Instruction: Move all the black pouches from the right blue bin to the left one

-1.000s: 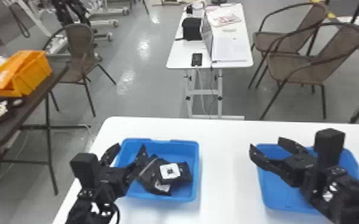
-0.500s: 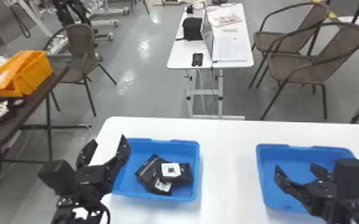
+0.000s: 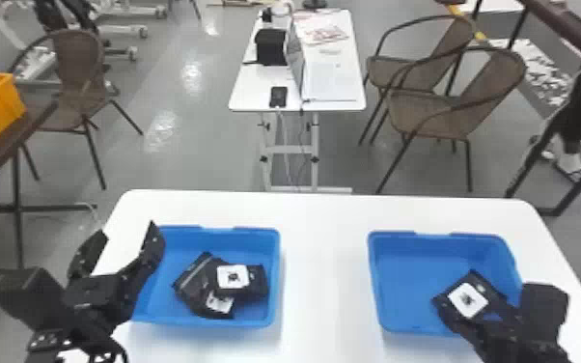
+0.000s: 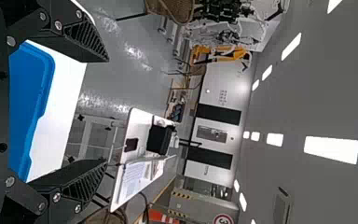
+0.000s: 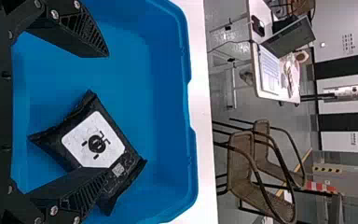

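Black pouches (image 3: 200, 285) lie overlapping in the left bin (image 3: 275, 246), toward its right edge; another pouch (image 3: 490, 293) sits near the right bin's (image 3: 376, 270) near right corner. Left gripper (image 3: 128, 230), spread, hangs by its bin's left edge; right gripper (image 3: 477, 323), fingers apart, hovers over the single pouch.

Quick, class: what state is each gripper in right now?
Left gripper: open, empty, by the left blue bin.
Right gripper: open over a black pouch in the right blue bin, holding nothing.
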`<state>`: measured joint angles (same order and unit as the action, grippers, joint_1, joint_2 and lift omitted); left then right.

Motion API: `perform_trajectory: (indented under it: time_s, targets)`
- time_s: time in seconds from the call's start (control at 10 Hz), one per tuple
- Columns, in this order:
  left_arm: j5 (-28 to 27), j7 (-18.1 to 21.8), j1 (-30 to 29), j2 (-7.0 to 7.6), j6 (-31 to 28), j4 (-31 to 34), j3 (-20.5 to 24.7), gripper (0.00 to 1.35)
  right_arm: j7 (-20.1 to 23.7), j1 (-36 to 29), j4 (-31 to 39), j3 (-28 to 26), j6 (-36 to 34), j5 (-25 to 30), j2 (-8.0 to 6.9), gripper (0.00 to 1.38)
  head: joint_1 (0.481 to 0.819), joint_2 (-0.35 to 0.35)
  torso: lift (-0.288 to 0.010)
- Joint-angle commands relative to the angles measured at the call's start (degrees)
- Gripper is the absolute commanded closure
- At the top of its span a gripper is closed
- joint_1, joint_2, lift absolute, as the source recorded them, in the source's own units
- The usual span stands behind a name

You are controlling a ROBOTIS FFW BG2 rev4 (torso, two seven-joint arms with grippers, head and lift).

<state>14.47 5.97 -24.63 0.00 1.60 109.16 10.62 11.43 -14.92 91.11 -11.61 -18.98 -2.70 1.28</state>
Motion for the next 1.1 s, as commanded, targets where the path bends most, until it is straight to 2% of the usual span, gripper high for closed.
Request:
perform_trajectory:
  time_s: [0.0, 0.2, 0.7, 1.0]
  targets:
    - [0.29, 0.00, 0.02, -0.15, -0.02, 0.00, -0.16, 0.27, 0.97, 3.32, -6.12, -0.96, 1.23, -0.29, 0.74, 0.15, 0.695, 0.012, 0.010]
    - [0.38, 0.00, -0.07, -0.15, -0.11, 0.00, -0.34, 0.27, 2.02, 7.01, -12.71, -1.22, 2.29, -0.37, 2.32, 0.15, 0.695, -0.003, 0.010]
    - [0.91, 0.00, -0.77, -0.15, 0.51, -0.09, -0.07, 0.28, 2.99, 15.80, -25.36, -1.22, 5.01, 1.38, 2.94, 0.15, 0.695, -0.020, 0.010]
    - [1.00, 0.00, -1.04, -0.15, 1.12, -0.09, 0.01, 0.28, 1.93, 17.29, -28.26, -1.31, 4.22, 3.49, 3.11, 0.16, 0.695, -0.018, 0.010]
